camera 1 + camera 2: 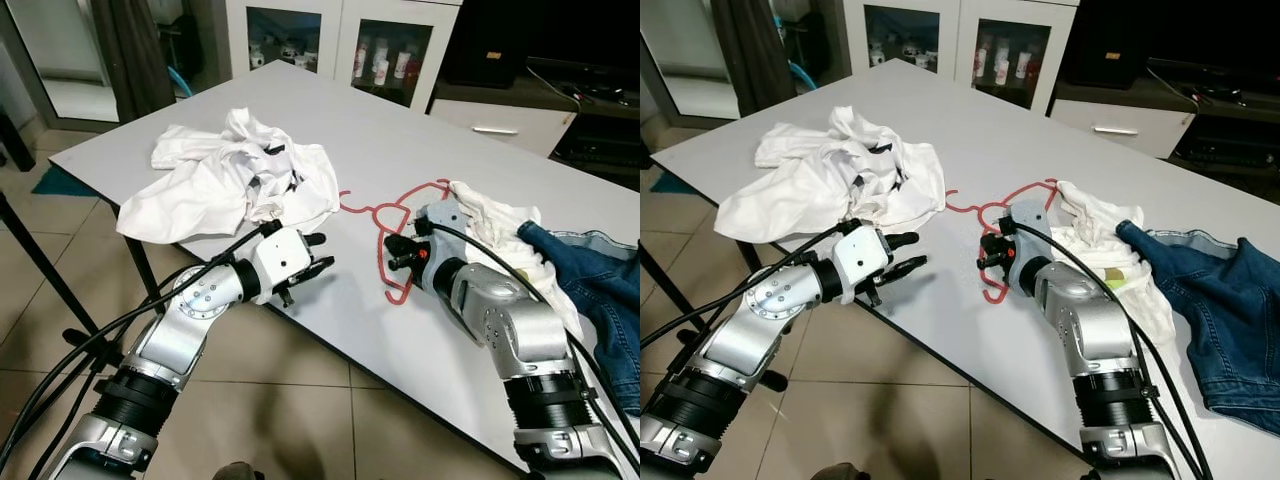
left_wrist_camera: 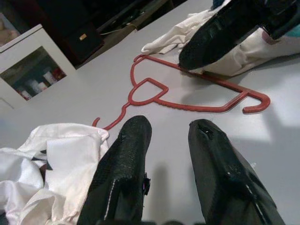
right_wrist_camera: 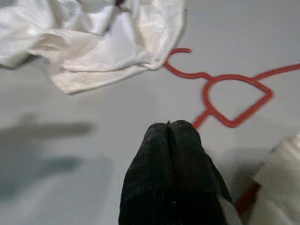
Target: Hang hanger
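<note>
A red wire hanger (image 1: 362,211) lies flat on the grey table (image 1: 400,120), between a crumpled white shirt (image 1: 220,180) and a white cloth (image 1: 500,230). My right gripper (image 1: 393,255) is shut, its tip (image 3: 168,124) low over one arm of the hanger (image 3: 233,76), with nothing visibly between the fingers. My left gripper (image 1: 322,252) is open near the table's front edge, beside the shirt, and points towards the hanger (image 2: 258,107). Its two fingers (image 2: 126,154) hold nothing.
Blue jeans (image 1: 600,280) lie at the table's right end, against the white cloth. A glass-door cabinet (image 1: 380,50) stands behind the table. A black stand leg (image 1: 40,260) crosses the tiled floor on the left. Black cables run along both arms.
</note>
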Motion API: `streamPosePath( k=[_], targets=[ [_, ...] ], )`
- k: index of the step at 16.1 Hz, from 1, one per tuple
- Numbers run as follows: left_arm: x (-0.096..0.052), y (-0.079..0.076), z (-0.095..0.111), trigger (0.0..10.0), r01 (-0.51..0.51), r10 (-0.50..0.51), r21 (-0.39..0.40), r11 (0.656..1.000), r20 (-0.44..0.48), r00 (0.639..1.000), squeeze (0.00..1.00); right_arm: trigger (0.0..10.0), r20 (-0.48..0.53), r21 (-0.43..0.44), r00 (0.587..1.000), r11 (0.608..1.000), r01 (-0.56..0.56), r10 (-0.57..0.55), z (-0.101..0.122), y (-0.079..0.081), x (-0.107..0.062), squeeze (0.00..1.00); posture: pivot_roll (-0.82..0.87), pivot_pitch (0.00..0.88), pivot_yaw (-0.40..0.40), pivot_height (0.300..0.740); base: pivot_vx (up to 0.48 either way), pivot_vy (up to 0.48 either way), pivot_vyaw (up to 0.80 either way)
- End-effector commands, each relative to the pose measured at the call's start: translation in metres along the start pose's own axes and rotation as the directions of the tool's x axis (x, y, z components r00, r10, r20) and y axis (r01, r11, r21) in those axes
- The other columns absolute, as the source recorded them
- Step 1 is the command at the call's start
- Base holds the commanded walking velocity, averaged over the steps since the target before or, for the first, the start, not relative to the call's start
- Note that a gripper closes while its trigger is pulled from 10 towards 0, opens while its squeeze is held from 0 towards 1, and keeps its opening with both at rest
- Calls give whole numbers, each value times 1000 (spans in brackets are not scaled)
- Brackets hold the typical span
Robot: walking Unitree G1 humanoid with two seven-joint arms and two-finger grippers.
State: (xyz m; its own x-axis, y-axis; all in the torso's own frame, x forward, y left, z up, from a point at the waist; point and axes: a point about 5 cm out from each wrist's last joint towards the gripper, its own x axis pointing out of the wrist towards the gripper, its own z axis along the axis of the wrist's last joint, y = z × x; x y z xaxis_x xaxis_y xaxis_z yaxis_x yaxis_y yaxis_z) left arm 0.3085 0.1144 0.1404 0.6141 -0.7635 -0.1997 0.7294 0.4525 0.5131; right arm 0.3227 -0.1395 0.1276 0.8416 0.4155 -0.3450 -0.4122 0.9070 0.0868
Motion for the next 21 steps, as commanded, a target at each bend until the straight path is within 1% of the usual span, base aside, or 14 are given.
streamPosePath(
  k=[1, 3, 4, 5, 6, 7, 10, 11, 13, 14, 15, 17, 20, 21],
  targets=[
    [3, 1, 4, 10000, 3, -3, 20, 1000, 15, 1000, 0, 10000, -8, -17, 997, 997, 73, -73, -6, -6, 4, 0, 43, 5, -70, 723, 0, 0, 0],
    [3, 1, 5, 10000, 1, -1, 20, 1000, 16, 1000, 0, 10000, -33, -20, 988, 989, 150, -150, -17, -8, 12, 0, 44, 4, -69, 723, 0, 0, 0],
    [3, 1, 5, 10000, 1, -2, 20, 1000, 16, 1000, 0, 10000, -42, -20, 985, 986, 166, -166, -20, -8, 13, 0, 45, 4, -70, 723, 0, 0, 0],
    [3, 0, 5, 10000, 2, -2, 20, 1000, 17, 1000, 0, 10000, -27, 17, 988, 988, 154, -154, -24, -6, 15, 1000, 51, 4, -70, 723, 0, 0, 0],
    [3, 1, 5, 10000, 1, -1, 21, 1000, 17, 1000, 0, 10000, -39, 20, 990, 991, 136, -135, -28, -2, 17, 1000, 51, 3, -70, 723, 0, 0, 0],
    [3, 1, 5, 10000, 0, 0, 21, 1000, 15, 1000, 0, 10000, -58, 10, 988, 990, 142, -142, -32, -2, 20, 1000, 50, 2, -70, 723, 0, 0, 0],
    [3, 1, 5, 10000, 1, -1, 23, 1000, 17, 1000, 0, 10000, -81, -4, 985, 989, 151, -151, -38, -5, 23, 1000, 52, 1, -70, 723, 0, 0, 0],
    [4, 1, 5, 10000, 0, -1, 23, 1000, 19, 1000, 0, 10000, -94, -13, 985, 989, 146, -147, -41, -5, 24, 867, 52, 1, -70, 723, 0, 0, 0],
    [5, 0, 6, 10000, 0, -1, 23, 1000, 23, 1000, 0, 10000, -134, -29, 984, 993, 118, -121, -47, -3, 24, 141, 48, 2, -75, 723, 0, 0, 0],
    [4, -1, 6, 10000, 0, 0, 22, 1000, 23, 1000, 0, 10000, -149, -30, 984, 995, 96, -100, -50, -2, 22, 27, 47, 3, -76, 723, 0, 0, 0],
    [4, -1, 6, 10000, -1, 0, 20, 1000, 23, 1000, 0, 10000, -159, -28, 985, 997, 67, -71, -52, 0, 18, 0, 45, 5, -77, 723, 0, 0, 0],
    [4, -2, 5, 10000, -1, 0, 16, 1000, 21, 1000, 0, 10000, -169, -24, 986, 1000, 12, -16, -54, 3, 9, 0, 40, 7, -77, 723, 0, 0, 0],
    [6, -4, 5, 10000, 5, -6, 12, 1000, 25, 1000, 0, 10000, -215, -35, 972, 994, -108, 98, -64, 10, -15, 0, 26, 8, -71, 723, 0, 0, 0],
    [6, -5, 6, 10000, 8, -8, 12, 1000, 26, 1000, 0, 10000, -220, -36, 969, 992, -120, 109, -65, 11, -18, 0, 24, 9, -69, 723, 0, 0, 0]
  ],
)
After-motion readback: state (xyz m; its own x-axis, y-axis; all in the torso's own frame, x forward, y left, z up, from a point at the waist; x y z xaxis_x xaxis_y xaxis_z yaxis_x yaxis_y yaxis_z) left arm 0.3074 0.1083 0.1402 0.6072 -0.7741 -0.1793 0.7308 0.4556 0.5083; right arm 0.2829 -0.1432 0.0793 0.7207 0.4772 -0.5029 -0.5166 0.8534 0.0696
